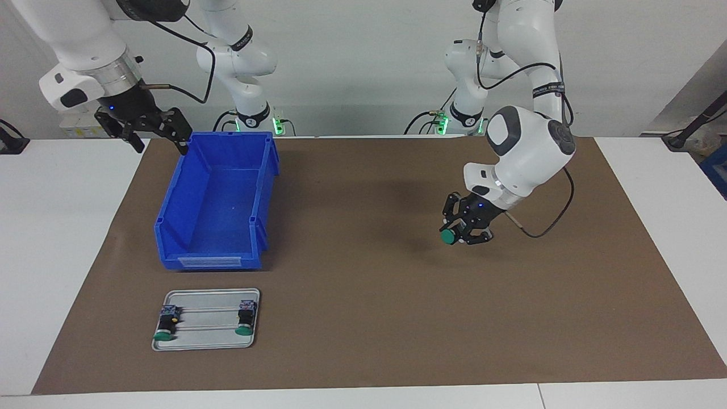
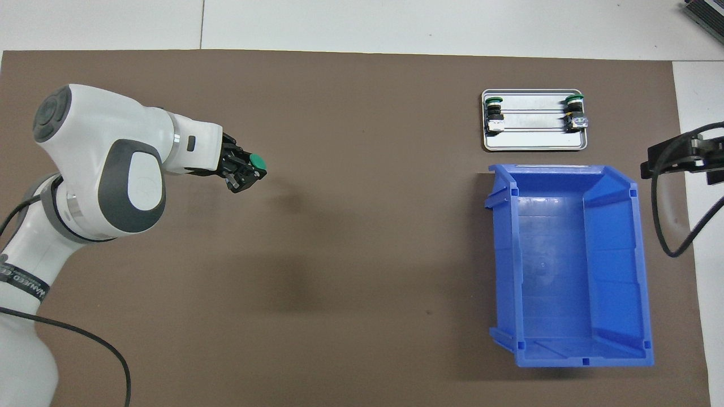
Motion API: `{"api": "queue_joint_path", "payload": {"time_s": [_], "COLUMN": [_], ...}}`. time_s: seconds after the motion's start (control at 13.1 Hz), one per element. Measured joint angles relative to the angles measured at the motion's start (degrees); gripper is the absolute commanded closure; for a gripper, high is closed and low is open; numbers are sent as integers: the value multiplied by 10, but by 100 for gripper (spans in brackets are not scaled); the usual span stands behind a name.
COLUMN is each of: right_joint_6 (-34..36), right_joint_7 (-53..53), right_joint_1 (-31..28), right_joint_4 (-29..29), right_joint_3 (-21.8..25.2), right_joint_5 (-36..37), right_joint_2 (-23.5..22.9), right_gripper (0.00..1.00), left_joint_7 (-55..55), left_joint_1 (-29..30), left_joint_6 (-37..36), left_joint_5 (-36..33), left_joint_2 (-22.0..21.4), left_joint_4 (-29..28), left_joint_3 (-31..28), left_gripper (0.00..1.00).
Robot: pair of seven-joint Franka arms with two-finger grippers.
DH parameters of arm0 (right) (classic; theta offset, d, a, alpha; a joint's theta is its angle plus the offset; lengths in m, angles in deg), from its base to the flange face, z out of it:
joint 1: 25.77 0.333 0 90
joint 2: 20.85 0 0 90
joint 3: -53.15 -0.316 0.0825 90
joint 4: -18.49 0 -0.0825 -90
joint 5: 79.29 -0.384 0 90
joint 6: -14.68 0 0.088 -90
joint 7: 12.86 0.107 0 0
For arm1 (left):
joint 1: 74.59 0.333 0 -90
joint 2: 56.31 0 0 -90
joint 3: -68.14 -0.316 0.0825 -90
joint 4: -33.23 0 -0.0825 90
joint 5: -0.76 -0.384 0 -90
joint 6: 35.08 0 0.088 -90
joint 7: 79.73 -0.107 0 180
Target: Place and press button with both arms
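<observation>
My left gripper (image 1: 464,234) is shut on a button (image 1: 448,236) with a green cap and holds it tilted a little above the brown mat (image 1: 363,318), toward the left arm's end of the table. The same gripper (image 2: 244,174) and button (image 2: 258,163) show in the overhead view. Two more buttons (image 1: 166,328) (image 1: 246,321) lie on a small metal tray (image 1: 207,341). My right gripper (image 1: 161,146) hangs open and empty in the air beside the blue bin's (image 1: 170,227) corner farthest from the robots; it also shows in the overhead view (image 2: 676,158).
The blue bin (image 2: 639,265) is open-topped and empty, on the mat toward the right arm's end. The tray (image 2: 534,146) lies just farther from the robots than the bin. White table surface surrounds the mat.
</observation>
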Motion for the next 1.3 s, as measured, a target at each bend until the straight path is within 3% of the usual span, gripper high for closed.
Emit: {"api": "queue_joint_path", "payload": {"time_s": [0.23, 0.54, 1.07, 1.3], "right_joint_6": [0, 0, 0, 0], "right_joint_7": [0, 0, 0, 0], "right_joint_1": [1, 1, 8, 33], "right_joint_4": [0, 0, 0, 0], "right_joint_3": [0, 0, 1, 21], "right_joint_5": [0, 0, 0, 0], "right_joint_2": [0, 0, 0, 0], "right_gripper": [5, 5, 5, 4], "left_joint_7": [-121, -315, -594, -728], "left_joint_1": [12, 12, -27, -43], "left_joint_6": [74, 161, 170, 117], "left_joint_5": [125, 370, 751, 904], "left_joint_2": [-19, -48, -60, -57], "left_joint_4": [-68, -162, -224, -254], "left_joint_3": [0, 6, 16, 18], "left_gripper": [100, 100, 100, 100]}}
